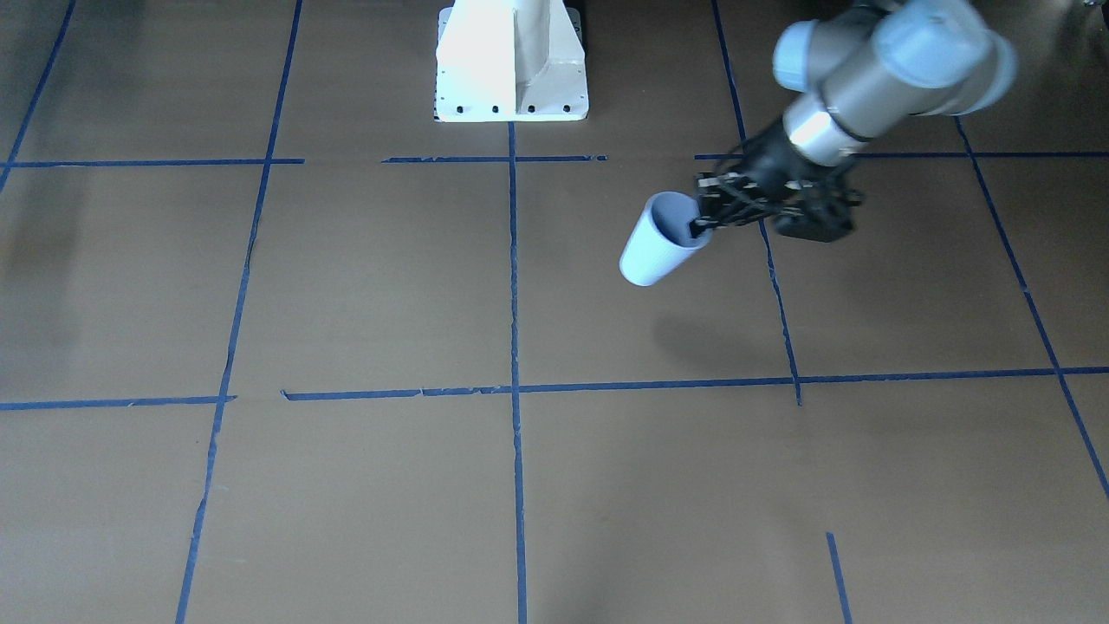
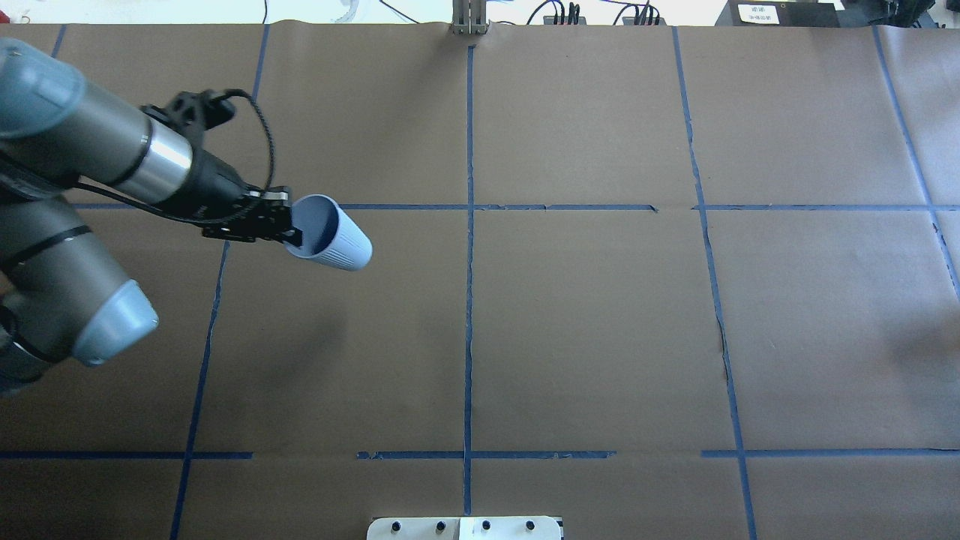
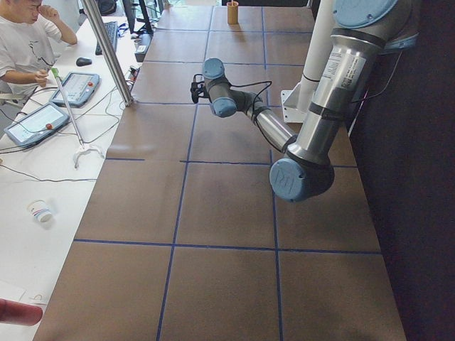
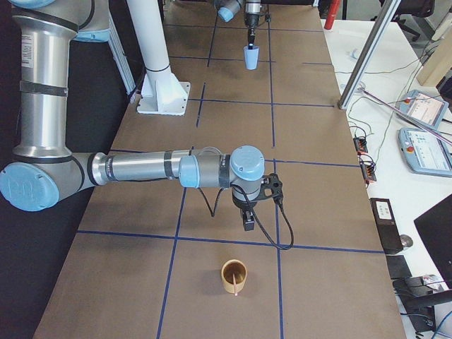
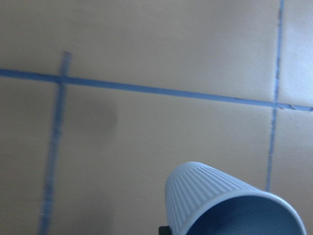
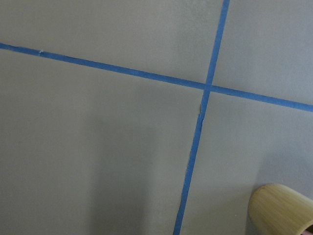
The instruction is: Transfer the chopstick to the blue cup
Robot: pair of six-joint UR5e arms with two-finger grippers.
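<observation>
My left gripper (image 1: 703,222) (image 2: 291,229) is shut on the rim of the blue cup (image 1: 654,251) (image 2: 337,240), one finger inside and one outside. It holds the ribbed cup tilted above the table, and the cup's shadow lies on the paper below. The cup fills the lower right of the left wrist view (image 5: 230,205) and shows small at the far end (image 4: 251,56). The chopstick (image 4: 235,287) stands as a thin stick in a tan bamboo cup (image 4: 234,275) (image 6: 281,210). My right gripper (image 4: 248,220) hangs just behind that cup; I cannot tell whether it is open or shut.
Brown paper with a grid of blue tape lines (image 2: 469,300) covers the table. The white robot base (image 1: 511,65) stands at mid-table on the robot's edge. A metal post (image 3: 106,50) and a side desk with tablets and a seated person (image 3: 21,50) lie beyond the far edge.
</observation>
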